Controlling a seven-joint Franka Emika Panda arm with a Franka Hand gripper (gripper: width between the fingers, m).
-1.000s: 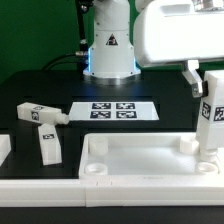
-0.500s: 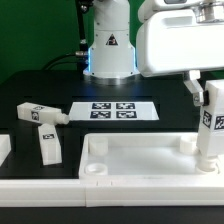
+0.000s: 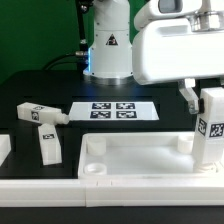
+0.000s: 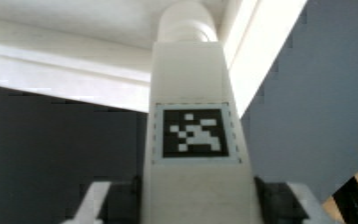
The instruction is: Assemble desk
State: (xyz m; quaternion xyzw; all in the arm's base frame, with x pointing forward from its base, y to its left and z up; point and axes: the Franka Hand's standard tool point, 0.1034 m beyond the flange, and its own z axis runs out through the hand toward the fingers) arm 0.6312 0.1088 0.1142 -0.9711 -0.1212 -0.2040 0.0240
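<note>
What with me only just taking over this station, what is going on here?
The robot arm is putting a white desk together. Its fingers grip one leg upright at the tabletop corner on the exterior view's right, tag facing the camera. Whether it sits in the socket cannot be told. Two more legs lie loose on the table, on the exterior view's left.
</note>
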